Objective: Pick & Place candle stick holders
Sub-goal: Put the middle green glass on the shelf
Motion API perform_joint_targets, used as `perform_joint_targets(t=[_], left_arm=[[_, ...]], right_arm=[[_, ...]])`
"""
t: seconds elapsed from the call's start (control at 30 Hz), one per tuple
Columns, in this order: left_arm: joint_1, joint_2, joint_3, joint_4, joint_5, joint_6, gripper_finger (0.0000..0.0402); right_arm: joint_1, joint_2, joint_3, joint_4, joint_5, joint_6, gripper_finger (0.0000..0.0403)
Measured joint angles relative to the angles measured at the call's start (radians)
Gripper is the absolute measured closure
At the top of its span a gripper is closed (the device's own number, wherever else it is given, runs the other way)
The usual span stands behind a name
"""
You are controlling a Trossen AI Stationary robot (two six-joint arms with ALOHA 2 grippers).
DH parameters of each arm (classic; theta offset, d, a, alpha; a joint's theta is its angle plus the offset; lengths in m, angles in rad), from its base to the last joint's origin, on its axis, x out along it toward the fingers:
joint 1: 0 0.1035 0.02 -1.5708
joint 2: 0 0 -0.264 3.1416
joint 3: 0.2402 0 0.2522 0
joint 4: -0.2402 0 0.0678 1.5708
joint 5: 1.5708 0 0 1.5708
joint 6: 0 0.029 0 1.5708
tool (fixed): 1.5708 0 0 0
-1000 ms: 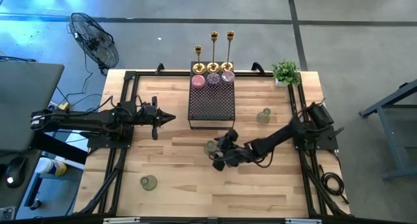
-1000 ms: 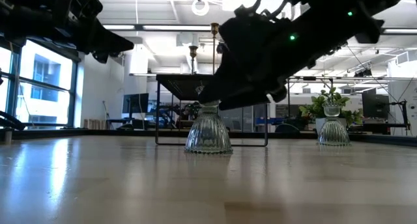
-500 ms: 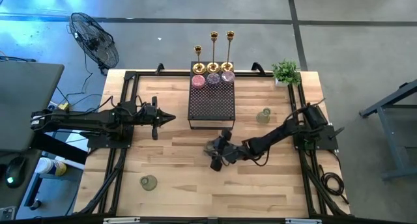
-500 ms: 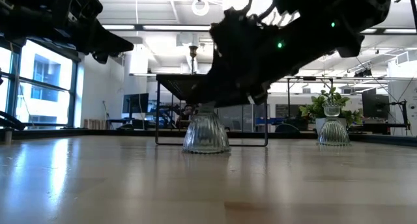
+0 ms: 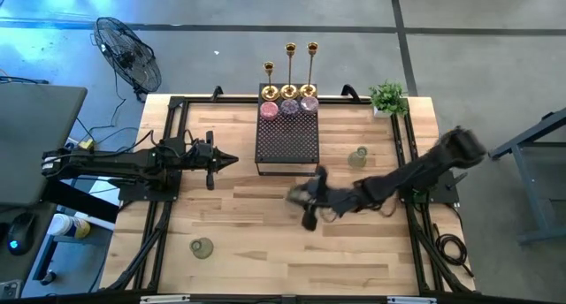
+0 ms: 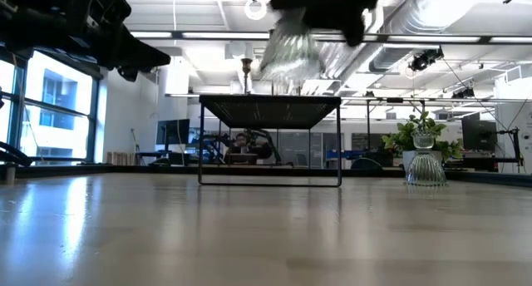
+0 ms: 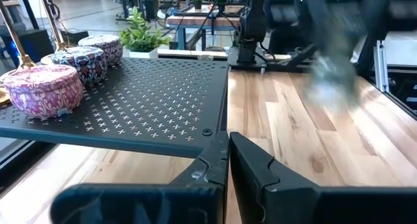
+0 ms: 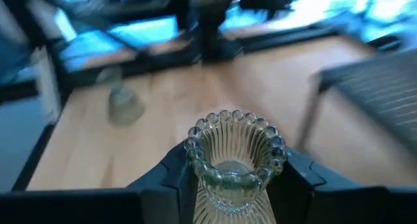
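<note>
My right gripper (image 5: 302,198) is shut on a pale ribbed glass cup (image 8: 233,160), which hangs blurred high above the table in the low view (image 6: 287,51), near the black mesh stand (image 5: 287,140). Three gold candlesticks (image 5: 290,57) and three pink-purple cups (image 5: 289,106) stand on the stand's far end. One more pale glass cup (image 5: 357,156) stands on the table right of the stand, another (image 5: 202,247) at the near left. My left gripper (image 5: 228,160) is shut and empty, left of the stand. My right gripper pinches the glass cup's ribbed wall (image 8: 195,185) between its two fingers (image 8: 171,180), one on each side, below the scalloped rim (image 8: 234,120). The cup is lifted clear of the table and looks tilted in the low view.
A small green potted plant (image 5: 387,96) stands at the far right corner. The stand's black top (image 7: 150,100) lies close before my left gripper. Bare wood (image 5: 292,251) stretches across the table's near half.
My right gripper has risen from the table with the glass cup, which stood on the table before and now hangs clear, above the height of the stand's top. The gripper has drifted slightly toward the table's right and far side.
</note>
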Motion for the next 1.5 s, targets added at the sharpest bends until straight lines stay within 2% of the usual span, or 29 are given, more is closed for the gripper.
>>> perform_joint_targets(t=[0.1,0.23,0.47,0.63,0.93,1.5], left_arm=[[0.000,0.000,0.000,0.000,0.000,0.000,0.0392],[0.000,0.000,0.000,0.003,0.000,0.000,0.0392],[0.000,0.000,0.000,0.001,0.000,0.000,0.0392],[0.000,0.000,0.000,0.001,0.000,0.000,0.0392],[0.000,0.000,0.000,0.007,0.000,0.000,0.0392],[0.000,0.000,0.000,0.010,0.000,0.000,0.0392]], right_arm=[[-0.024,-0.125,0.000,-0.113,0.118,-0.010,0.0272],[-0.140,-0.211,0.000,-0.196,0.156,-0.072,0.0272],[-0.427,-0.216,-0.004,-0.193,-0.065,-0.154,0.0271],[-0.539,-0.216,-0.003,-0.193,-0.141,-0.181,0.0270],[-0.615,-0.189,-0.047,-0.091,-0.192,-0.199,0.0270],[-0.663,-0.160,-0.108,0.002,-0.226,-0.213,0.0269]])
